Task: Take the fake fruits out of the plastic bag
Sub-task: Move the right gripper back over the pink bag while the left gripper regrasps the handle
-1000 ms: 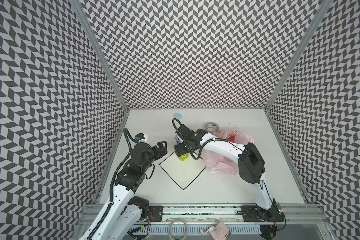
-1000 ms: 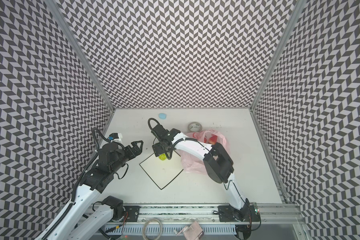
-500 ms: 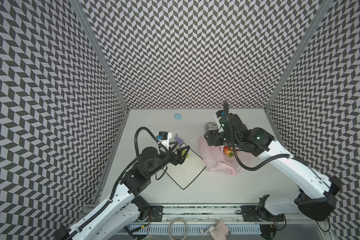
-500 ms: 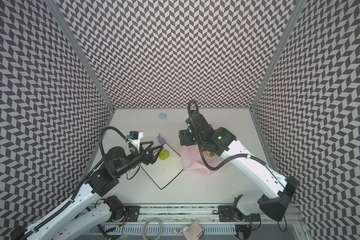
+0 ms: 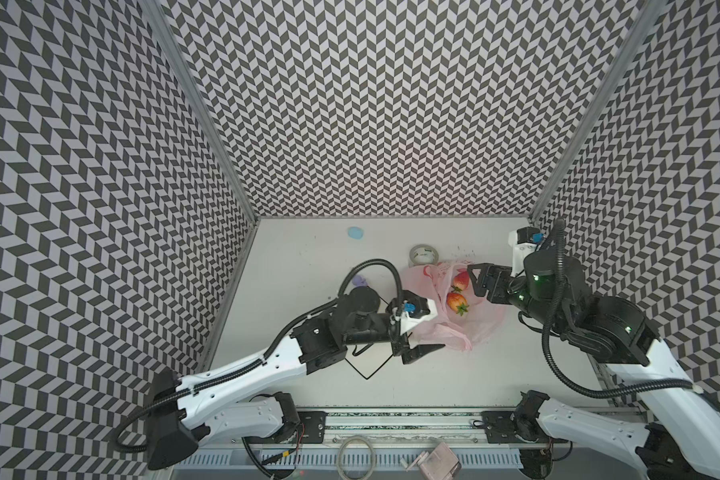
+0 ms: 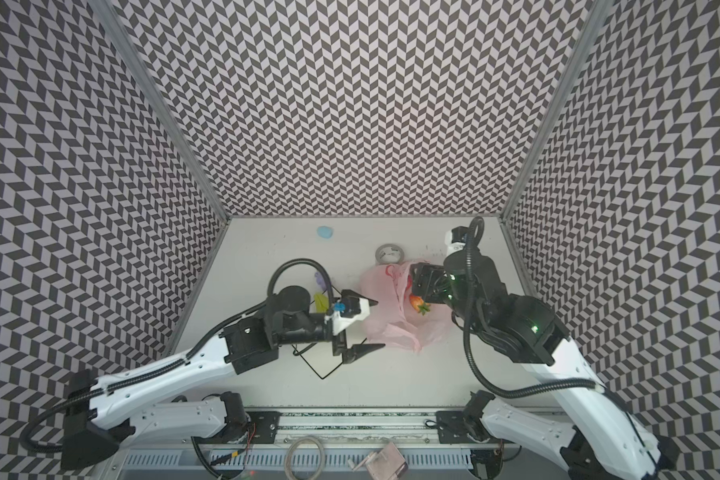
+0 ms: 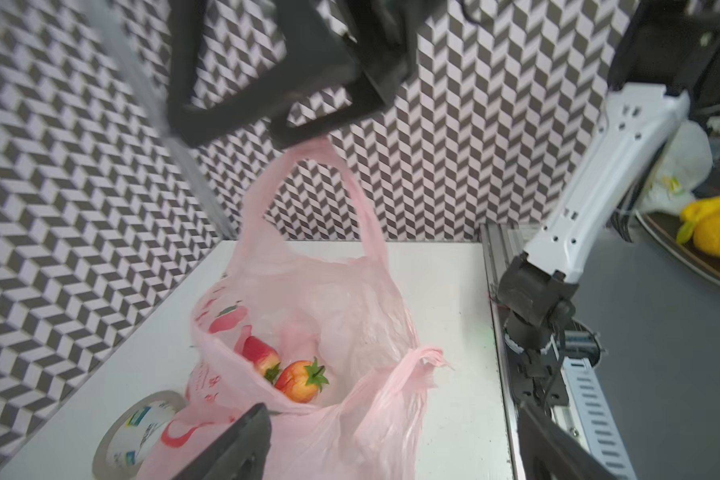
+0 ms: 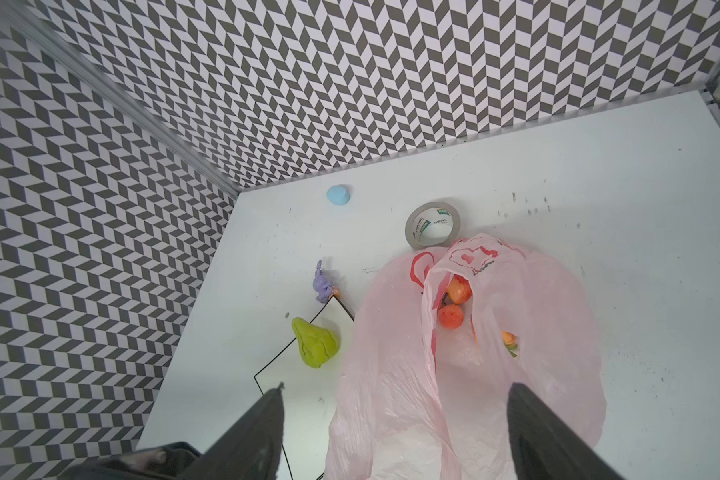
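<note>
Hooking the plastic bag (image 7: 350, 316) on our wide right gripper (image 8: 395, 386), we expose the fake fruits (image 7: 300, 380) to our wide, empty left gripper (image 6: 377, 324).

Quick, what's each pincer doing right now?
Left pincer: open, empty.
Right pincer: open; handle of thin pink plastic bag apparently hooked on it.

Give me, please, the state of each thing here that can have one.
plastic bag: mouth open, one handle lifted.
strawberries: inside the bag.
pear: out, lying across the plate edge.
right gripper: open, one finger hooked under the lifted handle.
left gripper: open, empty, beside the bag.
tape roll: lying flat against the bag.
</note>
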